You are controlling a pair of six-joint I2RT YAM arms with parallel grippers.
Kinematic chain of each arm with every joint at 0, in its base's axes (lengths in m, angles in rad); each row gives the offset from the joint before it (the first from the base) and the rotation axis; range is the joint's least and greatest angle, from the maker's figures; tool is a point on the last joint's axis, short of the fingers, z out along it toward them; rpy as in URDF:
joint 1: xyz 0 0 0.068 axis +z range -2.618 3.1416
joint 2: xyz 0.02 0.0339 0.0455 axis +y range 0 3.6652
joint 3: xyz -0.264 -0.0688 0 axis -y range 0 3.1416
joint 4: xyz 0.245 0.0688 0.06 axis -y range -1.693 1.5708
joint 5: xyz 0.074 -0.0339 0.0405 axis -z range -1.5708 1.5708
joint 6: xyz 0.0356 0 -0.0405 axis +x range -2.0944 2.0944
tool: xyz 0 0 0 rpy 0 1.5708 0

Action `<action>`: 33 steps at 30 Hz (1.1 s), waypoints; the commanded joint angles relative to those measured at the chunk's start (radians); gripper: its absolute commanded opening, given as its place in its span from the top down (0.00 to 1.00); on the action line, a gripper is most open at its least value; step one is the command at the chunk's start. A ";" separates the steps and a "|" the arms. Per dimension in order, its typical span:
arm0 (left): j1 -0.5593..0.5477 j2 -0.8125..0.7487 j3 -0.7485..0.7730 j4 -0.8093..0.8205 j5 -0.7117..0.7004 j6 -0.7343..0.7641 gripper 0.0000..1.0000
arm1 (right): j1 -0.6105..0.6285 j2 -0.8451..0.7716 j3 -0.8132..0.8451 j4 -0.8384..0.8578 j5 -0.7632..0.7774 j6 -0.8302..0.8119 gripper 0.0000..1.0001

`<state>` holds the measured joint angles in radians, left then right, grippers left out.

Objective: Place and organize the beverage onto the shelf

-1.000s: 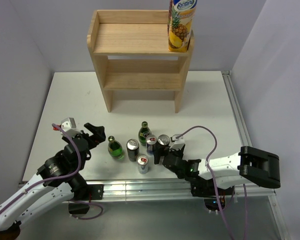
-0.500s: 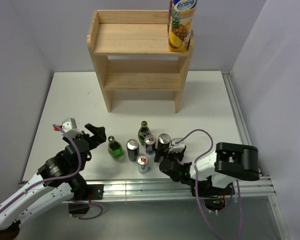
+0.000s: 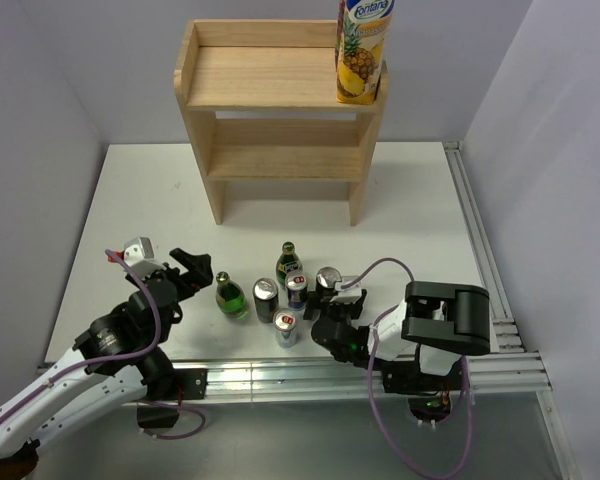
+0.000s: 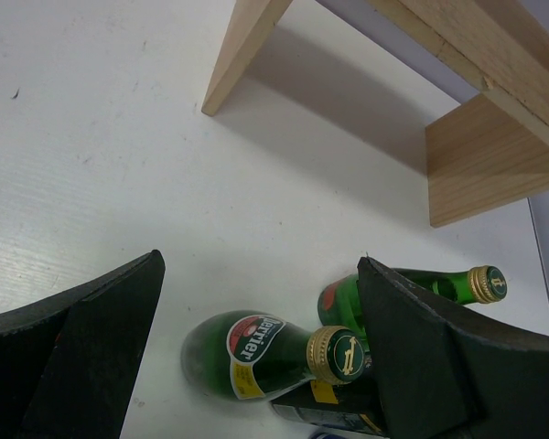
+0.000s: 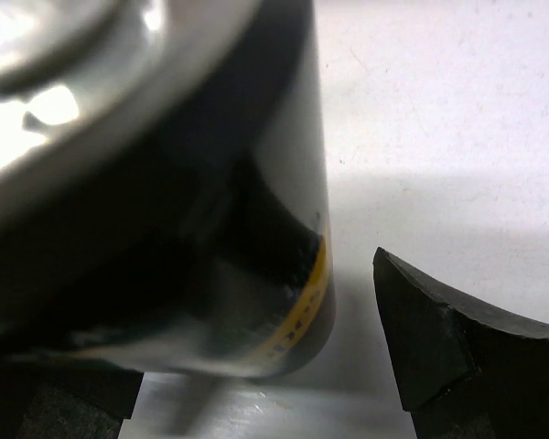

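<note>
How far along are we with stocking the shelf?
Done: one juice carton stands on the shelf, at the right end of its top board. In hand: nothing gripped; the right hand is open with a dark can between its fingers, and the left hand is open beside a green bottle. Left: these two, a second bottle and three other cans stand on the table.

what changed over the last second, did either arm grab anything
The right arm folded up, its elbow swinging left; the right gripper turned slightly, jaws still open at the dark can, nothing gripped. The blue can beside the right gripper shifted slightly left; the left gripper, bottles, other cans, and the carton on the shelf stayed put.
</note>
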<state>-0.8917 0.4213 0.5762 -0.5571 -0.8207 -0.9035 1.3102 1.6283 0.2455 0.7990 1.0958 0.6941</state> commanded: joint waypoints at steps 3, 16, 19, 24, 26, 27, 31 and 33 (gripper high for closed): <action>-0.006 0.000 -0.001 0.023 -0.023 0.006 0.06 | -0.025 0.034 0.025 0.140 0.073 -0.065 0.01; -0.007 0.014 0.001 0.025 -0.026 0.009 0.06 | -0.154 0.108 0.049 0.290 -0.022 -0.176 0.45; -0.009 0.019 0.002 0.025 -0.026 0.008 0.06 | -0.164 0.131 0.077 0.266 -0.043 -0.177 1.00; -0.009 0.010 0.001 0.023 -0.029 0.008 0.06 | -0.148 -0.013 0.078 0.078 -0.027 -0.124 1.00; -0.009 0.005 -0.002 0.025 -0.029 0.008 0.06 | -0.128 -0.189 0.089 -0.149 -0.005 -0.069 1.00; -0.009 0.005 -0.003 0.025 -0.029 0.008 0.06 | -0.120 -0.250 0.095 -0.217 -0.005 -0.065 1.00; -0.009 -0.001 -0.004 0.029 -0.032 0.008 0.06 | -0.114 -0.513 0.208 -0.530 0.018 -0.083 1.00; -0.010 -0.003 -0.007 0.031 -0.031 0.009 0.06 | -0.115 -0.605 0.257 -0.627 0.016 -0.145 1.00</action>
<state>-0.8948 0.4313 0.5762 -0.5568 -0.8333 -0.9035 1.1915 1.1385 0.3935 0.3630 1.0367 0.5922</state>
